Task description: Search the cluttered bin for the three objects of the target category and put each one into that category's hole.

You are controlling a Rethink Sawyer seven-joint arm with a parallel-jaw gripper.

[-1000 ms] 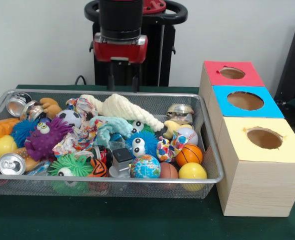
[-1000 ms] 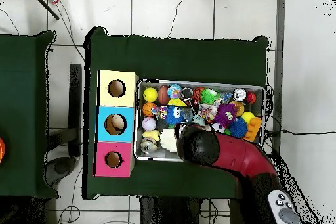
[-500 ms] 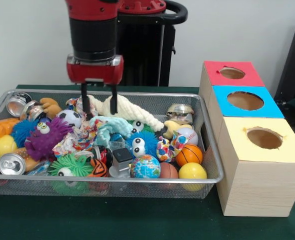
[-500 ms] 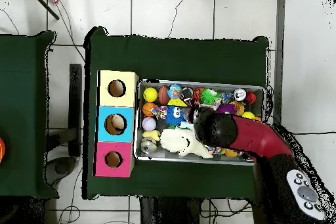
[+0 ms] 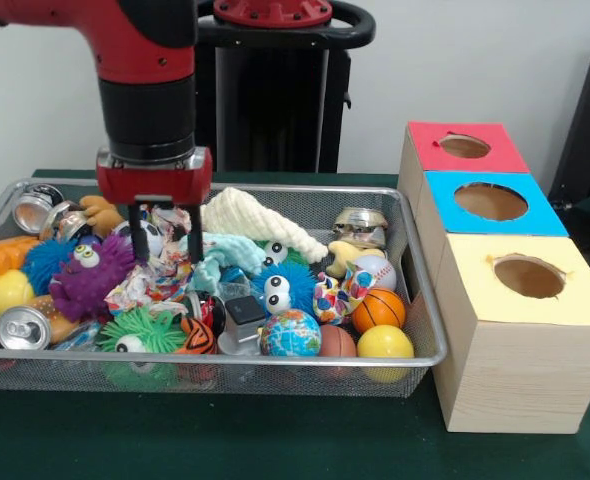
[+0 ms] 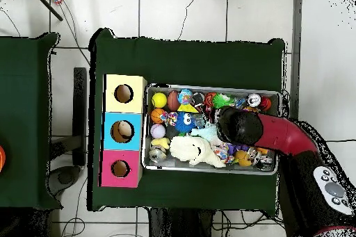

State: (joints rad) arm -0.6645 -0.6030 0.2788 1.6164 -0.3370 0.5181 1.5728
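One gripper [image 5: 163,232] hangs over the bin's [image 5: 225,360] left half, jaws apart w/ nothing between, tips above a crumpled wrapper [image 5: 145,285] & soccer ball [image 5: 140,235]. Bin sits mid-table, packed w/ toys, boxes [image 5: 515,330] just beside it toward the table's edge.

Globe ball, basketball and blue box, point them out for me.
globe ball [image 5: 289,334], front view, on its blue-green middle.
basketball [image 5: 378,310], front view, on its orange face.
blue box [image 5: 538,212], front view, on its blue top beside the hole.
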